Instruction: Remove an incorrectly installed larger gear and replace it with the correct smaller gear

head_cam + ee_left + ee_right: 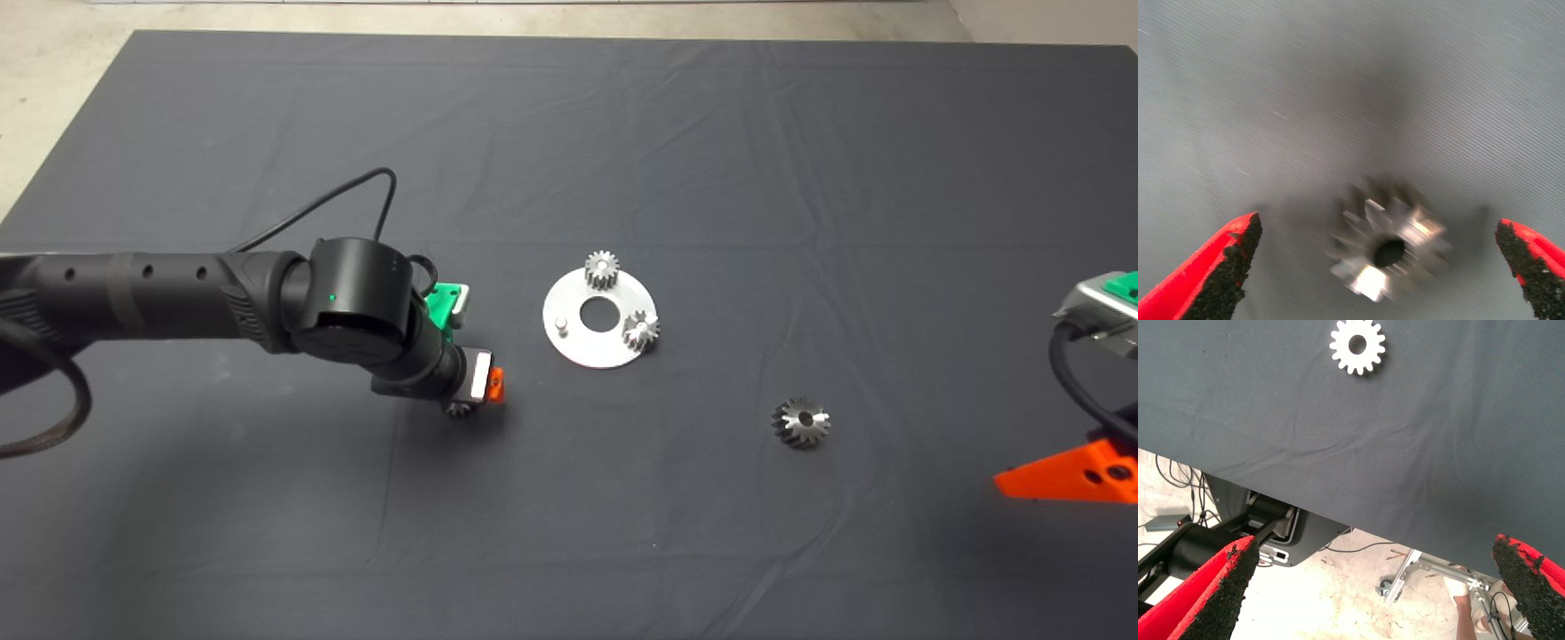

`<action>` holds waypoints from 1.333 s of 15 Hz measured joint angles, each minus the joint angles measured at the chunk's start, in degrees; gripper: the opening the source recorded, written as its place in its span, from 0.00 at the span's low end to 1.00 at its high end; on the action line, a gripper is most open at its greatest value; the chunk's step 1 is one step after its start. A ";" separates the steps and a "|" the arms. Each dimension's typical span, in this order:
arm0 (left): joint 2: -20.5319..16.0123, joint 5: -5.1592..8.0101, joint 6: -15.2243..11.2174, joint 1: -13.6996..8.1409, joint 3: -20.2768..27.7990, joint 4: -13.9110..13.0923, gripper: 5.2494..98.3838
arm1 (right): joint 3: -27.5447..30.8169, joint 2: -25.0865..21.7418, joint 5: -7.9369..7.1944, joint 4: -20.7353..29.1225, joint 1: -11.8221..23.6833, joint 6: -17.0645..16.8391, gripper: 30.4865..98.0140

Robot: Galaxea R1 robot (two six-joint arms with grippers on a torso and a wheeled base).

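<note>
The larger gear (801, 422) lies on the table, off the silver plate (582, 342). The left claw (1381, 267), open, straddles the smaller gear (1388, 250); next, close and lift.

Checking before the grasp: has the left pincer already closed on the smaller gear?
No: the left pincer stands open, its fingers apart from the smaller gear lying on the mat between them.
</note>
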 measured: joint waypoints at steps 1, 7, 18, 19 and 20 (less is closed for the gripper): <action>0.00 0.18 0.09 0.02 -0.16 -0.02 0.86 | 0.00 0.02 0.00 0.02 0.00 0.00 0.92; 1.27 2.74 0.11 0.00 -0.60 -1.47 0.82 | 0.00 -0.12 0.00 0.02 0.00 0.00 0.92; 2.38 2.91 0.15 0.00 -1.10 -4.61 0.70 | 0.00 -0.12 0.00 0.02 0.02 0.00 0.92; 2.38 2.91 0.46 0.00 -1.12 -4.63 0.70 | 0.00 -0.12 0.00 0.02 0.02 0.00 0.92; 2.40 2.93 0.80 0.00 -1.27 -4.72 0.66 | 0.00 -0.12 0.00 0.00 0.02 0.00 0.92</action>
